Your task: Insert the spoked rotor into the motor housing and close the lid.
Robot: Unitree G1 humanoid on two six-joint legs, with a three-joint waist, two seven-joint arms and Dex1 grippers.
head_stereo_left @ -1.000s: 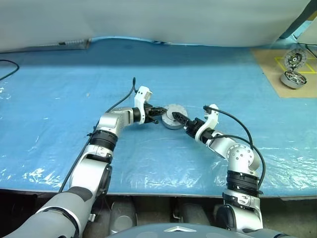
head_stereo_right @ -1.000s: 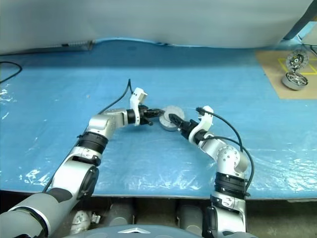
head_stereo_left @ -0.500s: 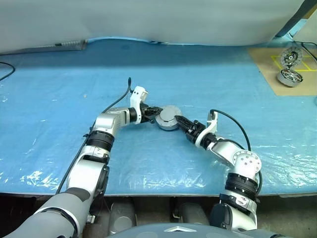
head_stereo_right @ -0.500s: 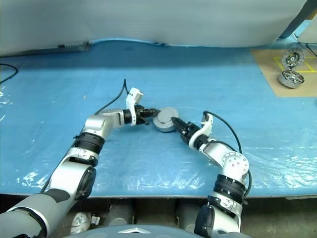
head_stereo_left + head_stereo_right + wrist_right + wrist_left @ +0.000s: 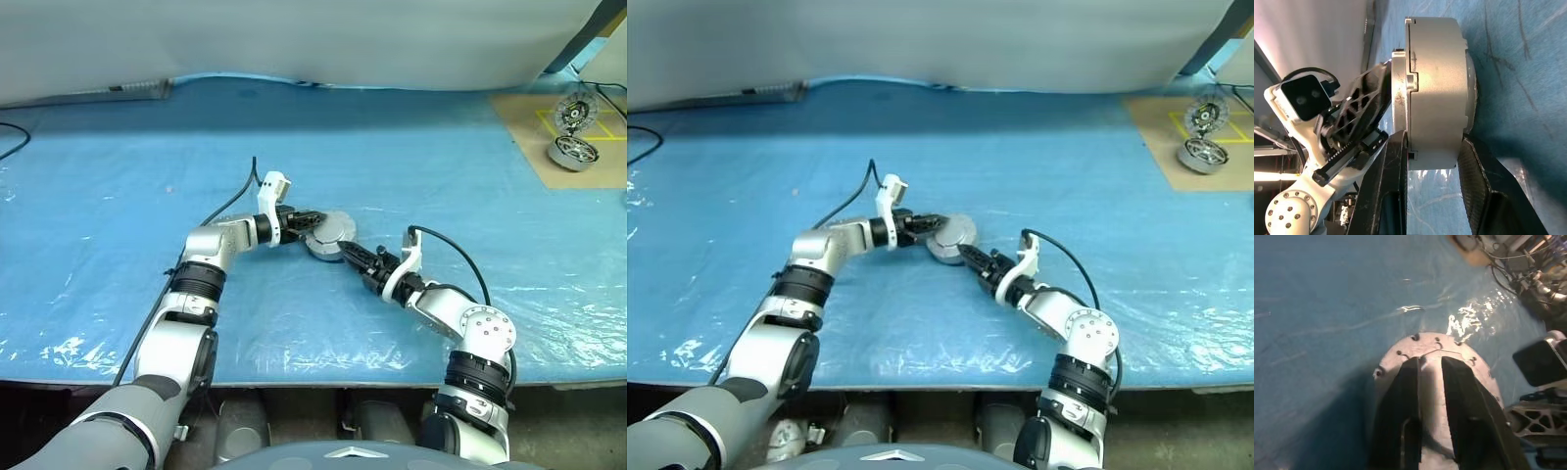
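No readable text, label, brand, number or sign is showing anywhere in these views.
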